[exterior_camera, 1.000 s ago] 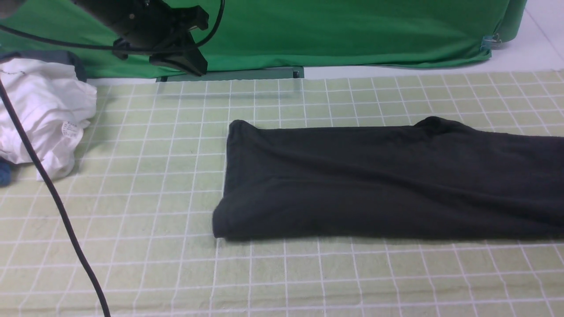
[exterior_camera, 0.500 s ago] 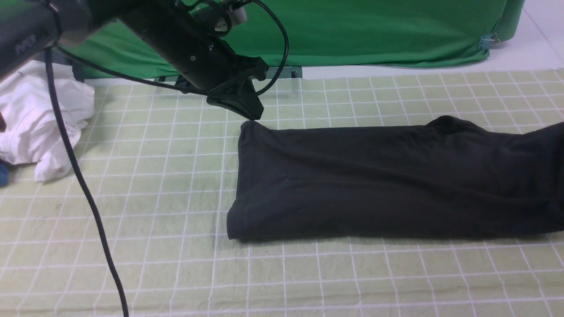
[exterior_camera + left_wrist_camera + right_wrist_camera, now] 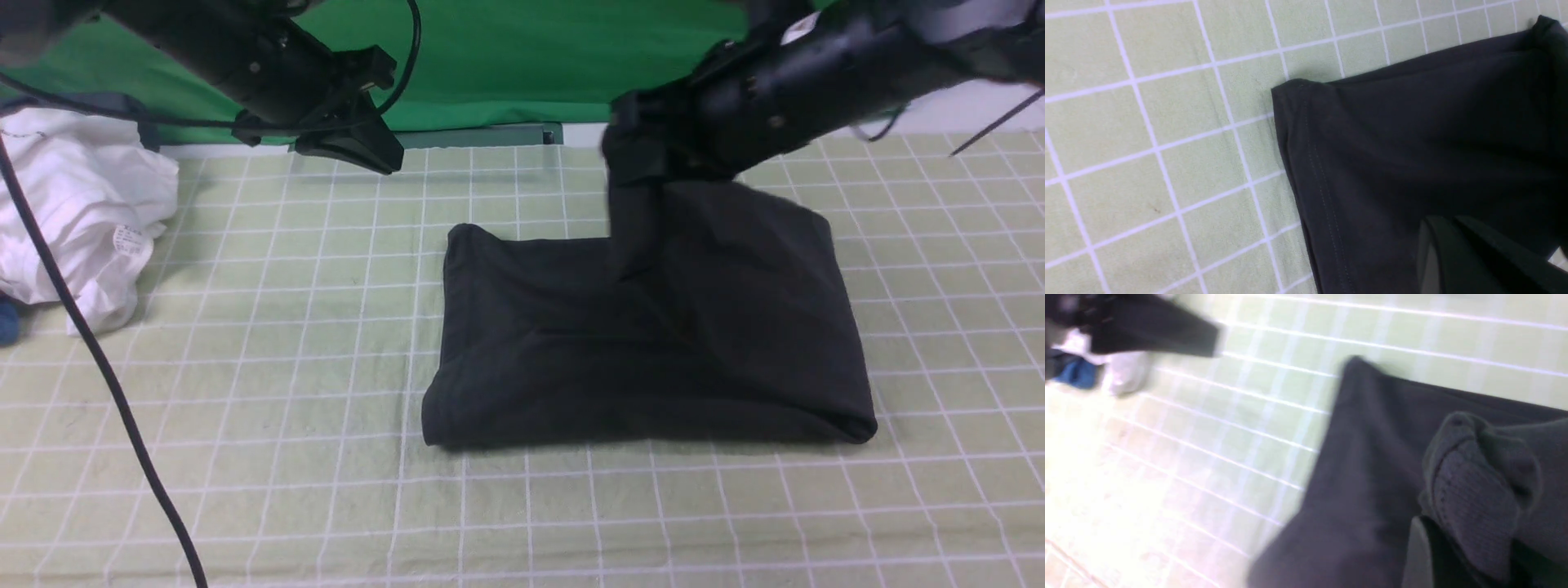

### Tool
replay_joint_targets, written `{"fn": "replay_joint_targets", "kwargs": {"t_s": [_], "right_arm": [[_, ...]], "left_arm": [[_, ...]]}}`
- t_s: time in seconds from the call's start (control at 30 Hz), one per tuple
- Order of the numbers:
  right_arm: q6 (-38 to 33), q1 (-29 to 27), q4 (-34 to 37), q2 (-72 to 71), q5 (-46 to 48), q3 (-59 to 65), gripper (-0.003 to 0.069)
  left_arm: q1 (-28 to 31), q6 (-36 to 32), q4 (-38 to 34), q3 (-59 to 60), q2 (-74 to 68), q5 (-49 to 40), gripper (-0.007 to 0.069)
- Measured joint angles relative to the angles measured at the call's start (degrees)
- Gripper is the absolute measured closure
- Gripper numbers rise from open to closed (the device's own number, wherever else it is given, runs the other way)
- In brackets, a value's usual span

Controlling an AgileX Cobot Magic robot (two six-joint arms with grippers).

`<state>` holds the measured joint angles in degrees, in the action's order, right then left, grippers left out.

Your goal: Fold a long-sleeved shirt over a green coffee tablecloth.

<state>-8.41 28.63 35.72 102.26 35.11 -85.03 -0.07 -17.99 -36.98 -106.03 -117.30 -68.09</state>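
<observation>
The right pincer point(image 3: 638, 167) grasps a bunched ribbed end of the long-sleeved shirt point(image 3: 653, 343), raised above the rest lying on the green coffee tablecloth point(image 3: 245, 367); the left pincer point(image 3: 363, 151) hovers clenched and empty, apart from the shirt

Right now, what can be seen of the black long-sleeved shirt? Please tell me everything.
The long-sleeved shirt is black-charcoal, a soft matte knit, folded into a broad, roughly rectangular bundle lying on the green checked tablecloth. Its left edge shows a double-stitched hem. Its right part is turned back over the rest, and one bunched end with a ribbed cuff is raised off the pile, pinched in the right gripper. Nothing else touches it, and no print is visible.
</observation>
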Motion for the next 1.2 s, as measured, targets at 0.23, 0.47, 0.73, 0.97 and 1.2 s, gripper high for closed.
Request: {"fn": "replay_joint_targets", "kwargs": {"t_s": [0.23, 0.47, 0.73, 0.97, 1.2], "right_arm": [[1.91, 9.21, 0.00, 9.35, -16.54, 0.00, 0.0578], [1.97, 11.26, 0.10, 13.34, -21.62, 0.00, 0.0370], [-1.42, 5.73, -0.64, 3.78, -4.02, 0.00, 0.0100], [0.29, -4.13, -14.04, -5.82, 27.55, 0.04, 0.0118], [7.61, -5.51, -25.99, -7.65, 31.76, 8.63, 0.0124]], "left_arm": [[-0.06, 0.00, -0.43, 0.00, 0.00, 1.00, 0.0612], [-0.06, 1.15, -0.38, 0.00, 0.00, 0.05, 0.0612], [-0.06, 6.99, 2.02, 0.22, 0.63, -1.60, 0.0610], [-2.03, 8.75, 10.46, 11.93, 10.31, -1.39, 0.0603], [-8.98, 11.20, 13.52, 30.62, 16.18, 6.16, 0.0538]]}}
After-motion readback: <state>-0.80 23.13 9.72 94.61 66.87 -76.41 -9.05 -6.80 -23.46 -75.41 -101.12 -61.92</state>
